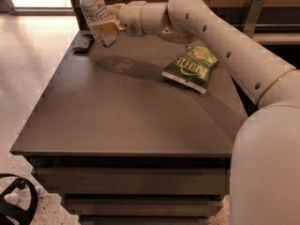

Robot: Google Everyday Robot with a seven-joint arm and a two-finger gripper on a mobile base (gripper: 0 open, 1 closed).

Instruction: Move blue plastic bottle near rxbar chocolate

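Observation:
The blue plastic bottle (96, 14) is clear with a pale cap and a white label. It is held upright, slightly tilted, at the table's far left corner, its base just above the surface. My gripper (106, 26) is shut on the bottle's middle, reaching in from the right. The rxbar chocolate (83, 43) is a small flat dark wrapper lying at the far left edge of the table, just left of and below the bottle.
A green chip bag (191, 67) lies on the far right part of the dark table (126, 121). My arm (220, 36) stretches over the table's right side. A black object (16, 205) sits on the floor at lower left.

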